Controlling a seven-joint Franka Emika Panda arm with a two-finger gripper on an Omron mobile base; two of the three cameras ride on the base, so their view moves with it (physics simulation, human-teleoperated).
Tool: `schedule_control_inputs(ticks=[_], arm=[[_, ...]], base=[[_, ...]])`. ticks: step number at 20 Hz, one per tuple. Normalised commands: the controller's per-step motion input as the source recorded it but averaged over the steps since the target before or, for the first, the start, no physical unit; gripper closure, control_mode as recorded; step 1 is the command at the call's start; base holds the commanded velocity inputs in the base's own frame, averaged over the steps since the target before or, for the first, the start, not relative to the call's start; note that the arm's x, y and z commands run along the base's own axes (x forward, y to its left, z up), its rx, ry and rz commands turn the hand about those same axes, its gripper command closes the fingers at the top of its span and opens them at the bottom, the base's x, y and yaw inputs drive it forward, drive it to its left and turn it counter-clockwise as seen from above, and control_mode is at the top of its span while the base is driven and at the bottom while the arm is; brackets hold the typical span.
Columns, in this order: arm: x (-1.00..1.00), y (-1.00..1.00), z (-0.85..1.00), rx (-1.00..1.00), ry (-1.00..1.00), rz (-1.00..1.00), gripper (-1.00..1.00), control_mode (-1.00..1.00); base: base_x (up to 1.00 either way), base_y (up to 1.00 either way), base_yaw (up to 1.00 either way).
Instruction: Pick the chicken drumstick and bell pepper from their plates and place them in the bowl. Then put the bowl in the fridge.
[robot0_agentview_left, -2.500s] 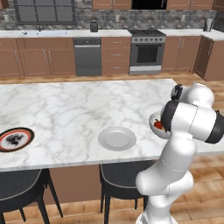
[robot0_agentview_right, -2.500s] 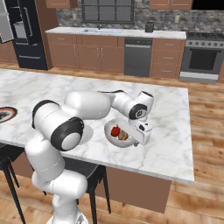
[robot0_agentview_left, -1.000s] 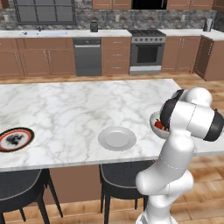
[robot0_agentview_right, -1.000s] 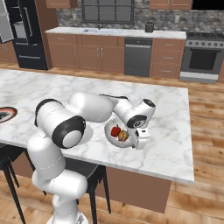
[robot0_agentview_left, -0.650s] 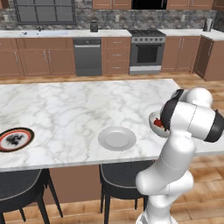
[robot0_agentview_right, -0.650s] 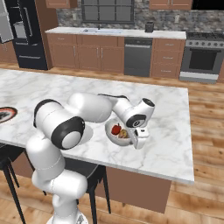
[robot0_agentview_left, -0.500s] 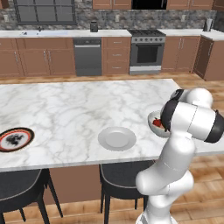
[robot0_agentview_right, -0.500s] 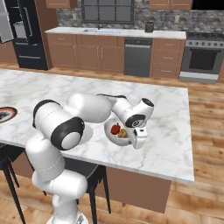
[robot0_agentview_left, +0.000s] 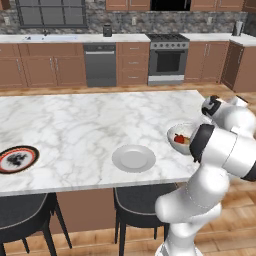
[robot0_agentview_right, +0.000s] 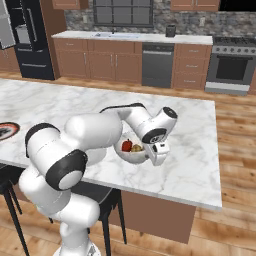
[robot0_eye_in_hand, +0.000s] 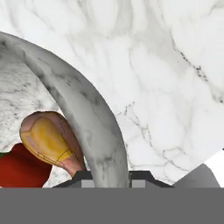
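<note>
Sat far left on the island counter (robot0_agentview_left: 75, 125): patterned plate (robot0_agentview_left: 17, 159). Lay mid-counter: plain plate (robot0_agentview_left: 134, 158). Rested near the right edge: bowl (robot0_agentview_left: 181, 140), with bell pepper (robot0_agentview_left: 179, 139) and chicken drumstick (robot0_eye_in_hand: 50, 142) inside, touching. Clamped on the bowl's rim, apparently one finger inside and one outside: gripper (robot0_eye_in_hand: 107, 175). Stood far left in the right base view: fridge (robot0_agentview_right: 25, 40).

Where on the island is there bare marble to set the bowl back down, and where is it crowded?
Free: between the patterned plate and grey plate, and the far half of the island. Crowded: the near right edge, where the gripper clamps the bowl.
</note>
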Motion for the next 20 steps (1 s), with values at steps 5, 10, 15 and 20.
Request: schedule_control_inputs(ticks=[5, 10, 15, 20], arm=[[-0.39, 0.07, 0.49, 0.0, -0.24, 0.05, 1.0, -1.0], [-0.32, 0.26, 0.47, 0.0, -0.06, 0.04, 1.0, -1.0], [-0.31, 0.37, 0.49, 0.0, 0.0, 0.05, 1.0, -1.0], [-0.27, 0.46, 0.3, 0.0, 0.0, 0.03, 1.0, -1.0]], base=[[0.0, 0.0, 0.0], [0.0, 0.0, 0.0], [0.0, 0.0, 0.0], [0.0, 0.0, 0.0]])
